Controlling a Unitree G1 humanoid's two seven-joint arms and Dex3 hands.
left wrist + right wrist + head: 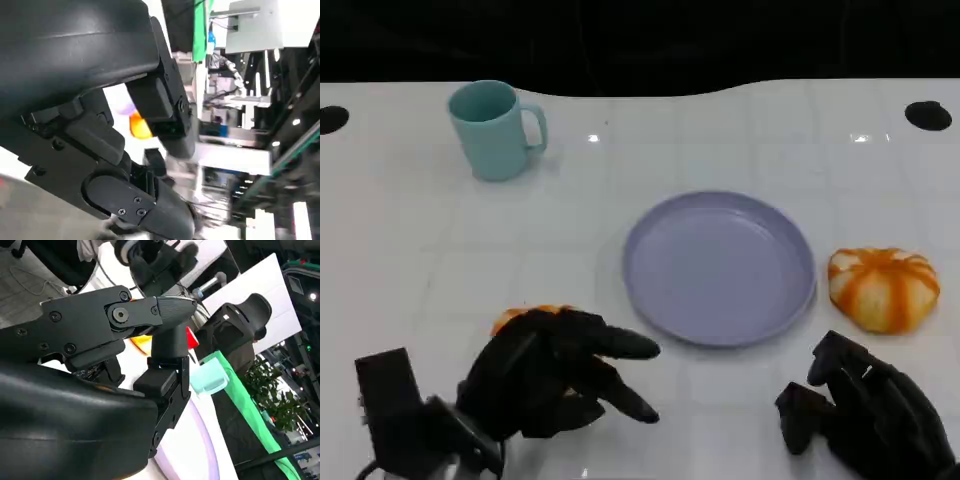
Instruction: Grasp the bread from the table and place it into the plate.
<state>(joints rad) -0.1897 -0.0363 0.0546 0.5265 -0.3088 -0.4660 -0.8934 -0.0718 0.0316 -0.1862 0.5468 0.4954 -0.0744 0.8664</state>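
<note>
Orange and cream stripes cover the bread (pixel 882 288), a rounded, pumpkin-like bun lying on the white table (pixel 440 250) just beside the right rim of the lavender plate (pixel 718 266), not on it. The right hand (pixel 865 415) rests on the table nearer the robot than this bread, close to it but apart from it; its fingers are curled in and nothing shows between them. A second orange piece (pixel 528 317) peeks out from under the left hand (pixel 555 372), at the plate's near-left side. That hand arches over it with its fingers (pixel 625 345) reaching toward the plate; whether it actually grips the piece cannot be told, since the hand covers nearly all of it. In the left wrist view an orange patch (pixel 139 126) shows between the black fingers. A teal mug (pixel 494 129) stands upright at the far left of the table, well apart from both hands.
</note>
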